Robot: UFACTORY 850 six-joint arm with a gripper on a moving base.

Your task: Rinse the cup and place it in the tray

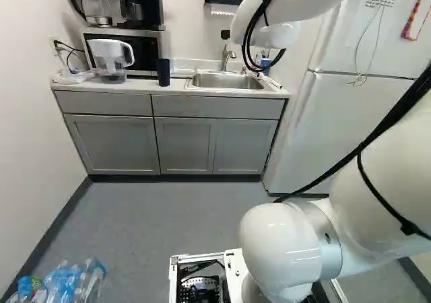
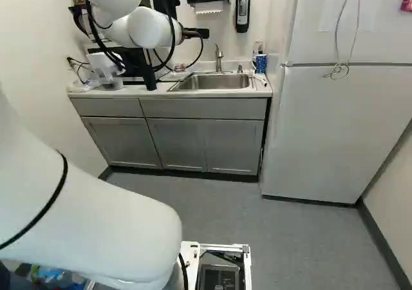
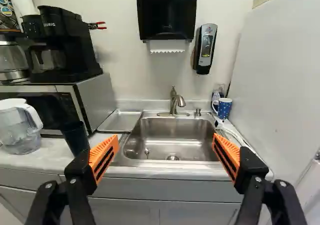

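My gripper [image 2: 195, 33] is held up in front of the counter, partly hidden by the wrist in the right base view. In the wrist view the gripper [image 3: 166, 141] stands wide open, nothing between its fingers, facing the sink [image 3: 170, 137]. A dark, plain cup [image 3: 76, 137] stands on the counter left of the sink, beyond one finger; the left base view also shows this cup [image 1: 163, 73]. A blue dotted mug [image 3: 223, 108] stands at the sink's far right corner. The shallow metal tray [image 3: 120, 121] lies between microwave and sink. The faucet [image 3: 174, 103] rises behind the basin.
A water pitcher [image 3: 19, 127] and a microwave [image 3: 70, 102] with a coffee maker [image 3: 60, 45] on top stand left on the counter. A fridge [image 2: 341, 129] borders its right end. Paper towel and soap dispensers hang above the sink. Plastic bottles [image 1: 71, 281] lie near the base.
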